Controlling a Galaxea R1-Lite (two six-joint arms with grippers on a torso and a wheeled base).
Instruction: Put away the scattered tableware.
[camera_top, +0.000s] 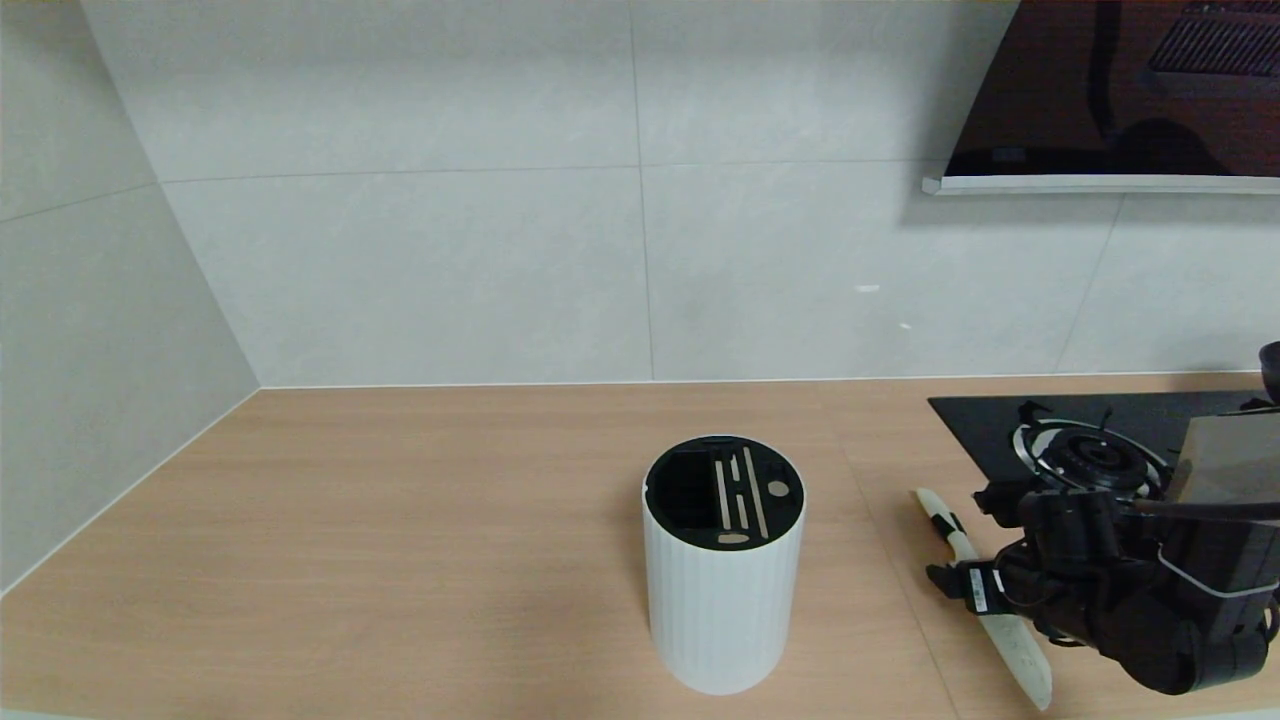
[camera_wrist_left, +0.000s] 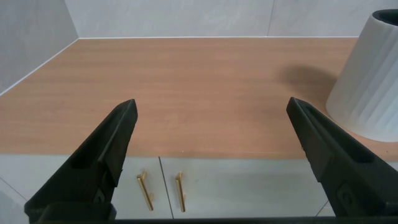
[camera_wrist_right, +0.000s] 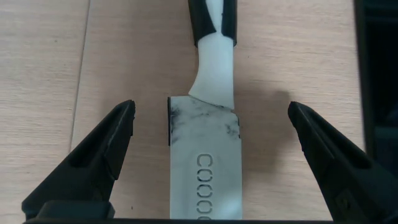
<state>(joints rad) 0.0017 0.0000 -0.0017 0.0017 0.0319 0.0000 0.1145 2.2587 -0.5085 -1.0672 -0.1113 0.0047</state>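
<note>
While the right gripper (camera_wrist_right: 211, 109) hangs spread over the knife (camera_wrist_right: 205, 168), nothing's gripped.
Your knife lies flat on the counter (camera_top: 400, 520) right of the holder (camera_top: 722, 600), lettering on blade; left gripper (camera_wrist_left: 211, 102) also spread.

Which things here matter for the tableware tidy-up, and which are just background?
Job: knife lying on the counter; white slotted holder; right gripper, open above the knife.
Background: stove; range hood; cabinet handles; left gripper, open, near the counter edge.
</note>
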